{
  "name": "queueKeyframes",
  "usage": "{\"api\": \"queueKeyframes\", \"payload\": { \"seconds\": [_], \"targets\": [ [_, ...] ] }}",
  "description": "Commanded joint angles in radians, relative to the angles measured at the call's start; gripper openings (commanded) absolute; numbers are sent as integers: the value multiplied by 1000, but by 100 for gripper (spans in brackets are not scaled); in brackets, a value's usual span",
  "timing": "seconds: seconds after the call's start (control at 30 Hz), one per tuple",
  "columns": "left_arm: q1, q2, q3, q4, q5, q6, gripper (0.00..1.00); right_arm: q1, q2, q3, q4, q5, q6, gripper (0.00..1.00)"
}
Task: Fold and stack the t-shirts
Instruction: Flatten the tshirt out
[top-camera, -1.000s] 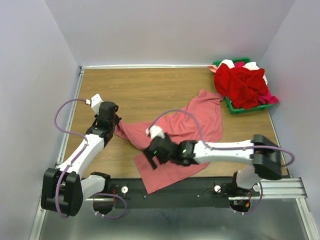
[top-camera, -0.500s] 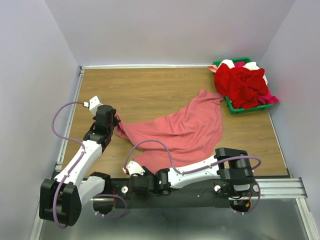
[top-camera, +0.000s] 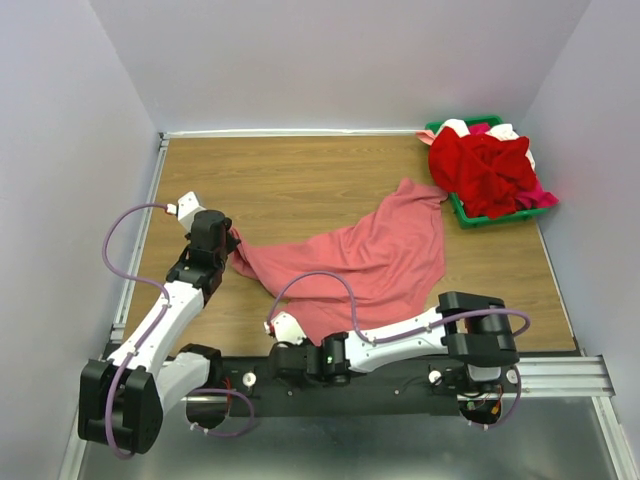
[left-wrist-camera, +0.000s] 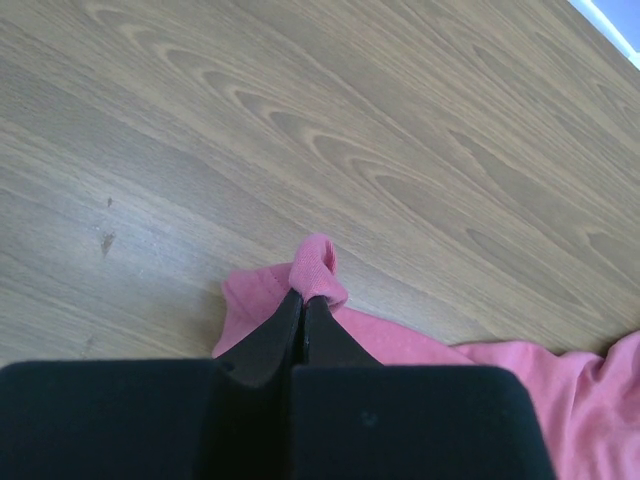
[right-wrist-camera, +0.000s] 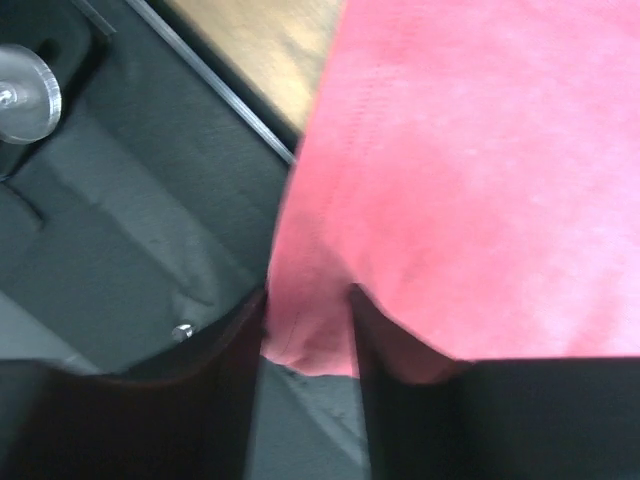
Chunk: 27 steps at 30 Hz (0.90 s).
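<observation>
A salmon-pink t-shirt (top-camera: 375, 255) lies spread and rumpled across the middle of the wooden table (top-camera: 300, 180). My left gripper (top-camera: 232, 244) is shut on the shirt's left corner; in the left wrist view a fold of pink cloth (left-wrist-camera: 318, 268) sticks out of the closed tips of that gripper (left-wrist-camera: 303, 298). My right gripper (top-camera: 298, 356) is low at the table's front edge, at the shirt's near corner. In the right wrist view its jaws (right-wrist-camera: 307, 296) stand apart with the pink hem (right-wrist-camera: 310, 340) between them, hanging over the black base rail.
A green tray (top-camera: 470, 216) at the back right holds a heap of red t-shirts (top-camera: 485, 165) with white and magenta cloth under it. The black mounting rail (top-camera: 400, 375) runs along the front edge. Grey walls close in on three sides.
The right arm swung from on top of the shirt down to its near corner at the front edge, and its jaws have narrowed around the hem. The left gripper kept its hold.
</observation>
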Motion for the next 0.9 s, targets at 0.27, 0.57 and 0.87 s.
{"api": "queueKeyframes", "payload": {
  "seconds": [0.27, 0.57, 0.87],
  "targets": [
    [8, -17, 9, -28, -52, -12, 0, -74, -70, -100, -113, 80, 78, 0],
    [6, 50, 41, 24, 10, 23, 0, -399, -285, -121, -114, 263, 29, 0],
    [6, 250, 168, 80, 70, 69, 0, -845, -349, -33, -111, 414, -108, 0]
  ]
}}
